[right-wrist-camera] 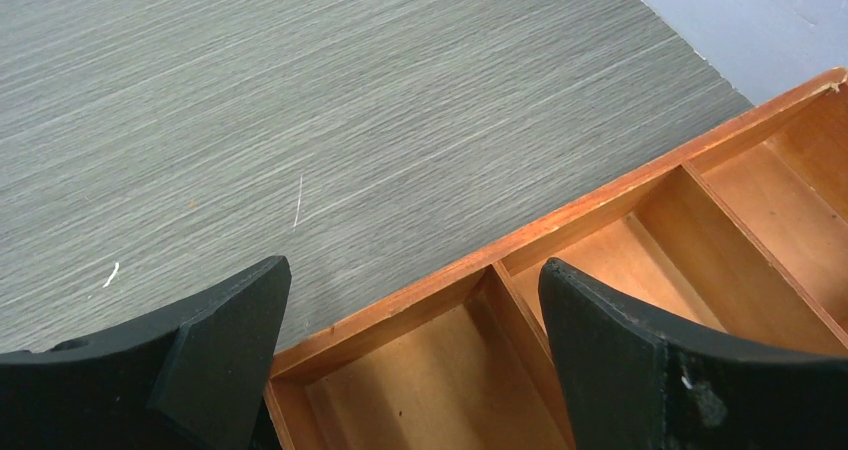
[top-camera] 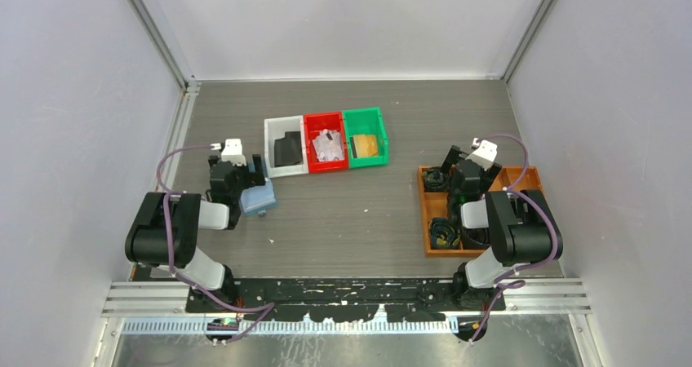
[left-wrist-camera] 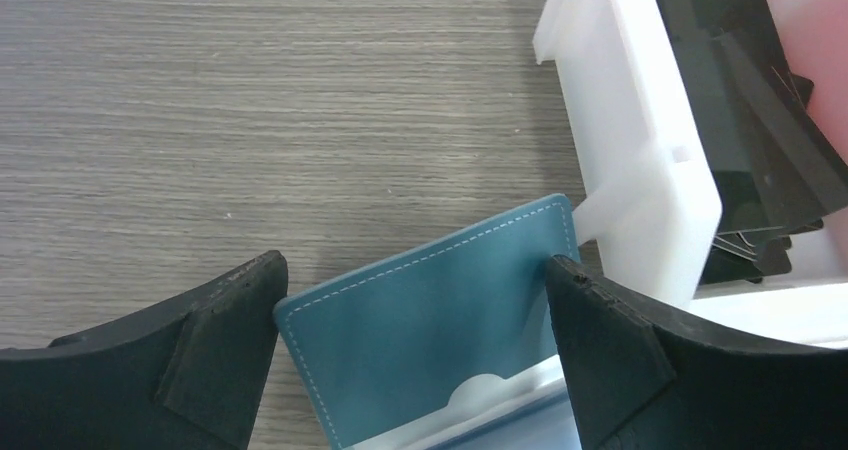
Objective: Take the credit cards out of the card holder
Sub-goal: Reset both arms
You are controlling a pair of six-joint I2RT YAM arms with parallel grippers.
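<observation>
Left arm pose: reaches forward from its base and bends down at the wrist, placing the left gripper point(top-camera: 251, 189) point(left-wrist-camera: 415, 266) over the card holder point(top-camera: 259, 197) point(left-wrist-camera: 430, 320).
Right arm pose: folded back, with the right gripper point(top-camera: 459, 186) point(right-wrist-camera: 415, 270) pointing mostly forward above the far rim of the wooden tray point(top-camera: 424, 212) point(right-wrist-camera: 600, 205).
Card holder location: on the table point(top-camera: 359, 212), just beside the near left corner of the white bin point(top-camera: 286, 170) point(left-wrist-camera: 620, 120). One corner meets the bin wall in the left wrist view.
Credit cards: black cards point(top-camera: 287, 148) point(left-wrist-camera: 740, 90) lie in the white bin, silver-grey cards point(top-camera: 329, 147) in the red bin point(top-camera: 325, 121), and a gold card point(top-camera: 365, 145) in the green bin point(top-camera: 363, 114).
Obstructions: the white bin wall stands close against the left gripper's right finger.
Other items: coiled black cables point(top-camera: 445, 232) sit in the tray's near compartments.
Left fingers: spread wide, one at each side edge of the card holder. Whether they press it cannot be told.
Right fingers: wide apart, holding and touching nothing.
</observation>
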